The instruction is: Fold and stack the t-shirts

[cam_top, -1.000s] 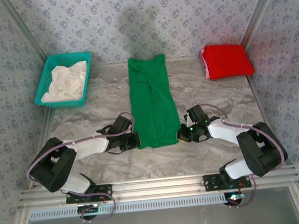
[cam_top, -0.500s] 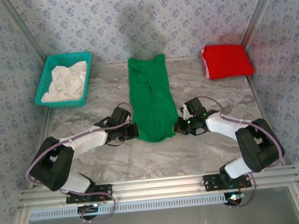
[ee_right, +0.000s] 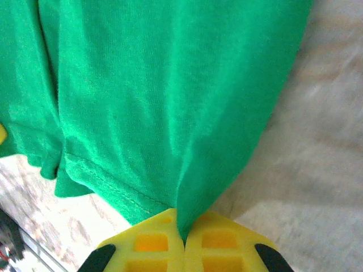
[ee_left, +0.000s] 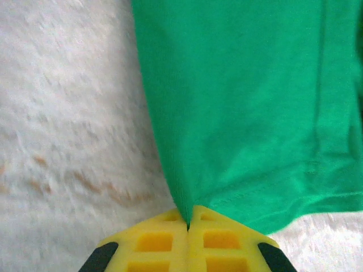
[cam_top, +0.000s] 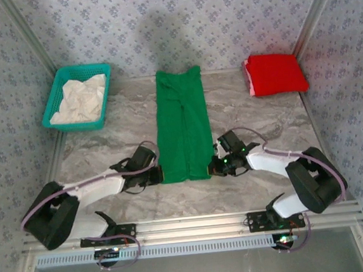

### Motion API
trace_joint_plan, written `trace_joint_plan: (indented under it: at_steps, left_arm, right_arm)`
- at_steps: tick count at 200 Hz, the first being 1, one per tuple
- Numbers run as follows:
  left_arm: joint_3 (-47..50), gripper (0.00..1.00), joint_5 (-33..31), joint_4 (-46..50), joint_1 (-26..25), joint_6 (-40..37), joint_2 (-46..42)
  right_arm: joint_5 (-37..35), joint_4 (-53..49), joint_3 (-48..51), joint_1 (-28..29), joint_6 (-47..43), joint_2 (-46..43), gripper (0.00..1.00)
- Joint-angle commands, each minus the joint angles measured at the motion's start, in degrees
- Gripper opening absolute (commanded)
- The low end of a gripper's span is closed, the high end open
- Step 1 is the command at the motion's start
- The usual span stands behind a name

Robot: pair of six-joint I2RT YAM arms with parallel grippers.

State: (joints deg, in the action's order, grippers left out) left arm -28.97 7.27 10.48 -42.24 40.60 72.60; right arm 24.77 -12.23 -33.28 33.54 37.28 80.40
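Note:
The green t-shirt (cam_top: 182,126) lies as a long narrow strip down the middle of the table, folded lengthwise. My left gripper (cam_top: 159,174) is shut on its near left corner; the left wrist view has green cloth (ee_left: 244,102) pinched between the yellow pads (ee_left: 153,241). At the near right corner my right gripper (cam_top: 213,169) is also shut, the hem (ee_right: 113,187) running into its yellow pads (ee_right: 218,241). The near end of the shirt lies flat on the table between the two grippers. The red t-shirt (cam_top: 275,73) sits folded at the back right.
A teal mesh basket (cam_top: 61,102) holding crumpled white cloth (cam_top: 80,99) stands at the back left. Bare marble table (cam_top: 263,122) lies on both sides of the green strip. Patterned walls close in the back and sides.
Both grippers have come back toward the near edge with the shirt's bottom corners, after shifting away half a second ago. The near hem, bunched then, is now stretched straight between them.

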Motion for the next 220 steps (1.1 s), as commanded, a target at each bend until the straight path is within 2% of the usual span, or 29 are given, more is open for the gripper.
trace_joint_plan:
  at_steps: [1, 29, 57, 95, 129, 157, 180, 220]
  left_arm:
    - [2.3, 0.00, -4.8, 5.4, -3.6, 1.6, -7.7]
    - [4.7, 0.00, -9.7, 12.1, -9.0, 5.0, -20.6]
    - [3.3, 0.00, -9.8, 13.3, -9.5, 4.1, -25.7]
    - [-5.6, 0.00, -9.5, 11.5, -8.6, -1.5, -16.4]
    - [-8.6, 0.00, -1.5, 4.6, 0.0, -4.2, -10.1]
    - [-13.1, 0.00, 1.1, 5.4, 4.6, -9.8, -4.5]
    - [-17.1, 0.00, 5.5, 4.6, 9.5, -12.4, 1.0]
    - [-25.8, 0.00, 6.5, 5.0, 12.4, -18.2, 10.3]
  right_arm:
    - [-3.4, -4.8, 2.1, 3.3, 1.6, -5.1, 0.00]
    - [-7.7, -7.7, 6.5, 7.4, 4.7, -16.1, 0.00]
    - [-11.7, -8.8, 6.3, 7.1, 5.9, -23.3, 0.00]
    - [-10.5, -11.6, -1.5, 4.0, 1.6, -17.8, 0.00]
    - [-9.6, -10.7, -6.7, -1.4, -0.8, -13.7, 0.00]
    - [-8.1, -11.8, -12.8, -4.7, -5.5, -8.1, 0.00]
    - [-7.2, -11.8, -17.3, -7.7, -7.0, -3.3, 0.00]
    - [-6.5, -10.7, -23.9, -10.0, -7.7, 5.6, 0.00]
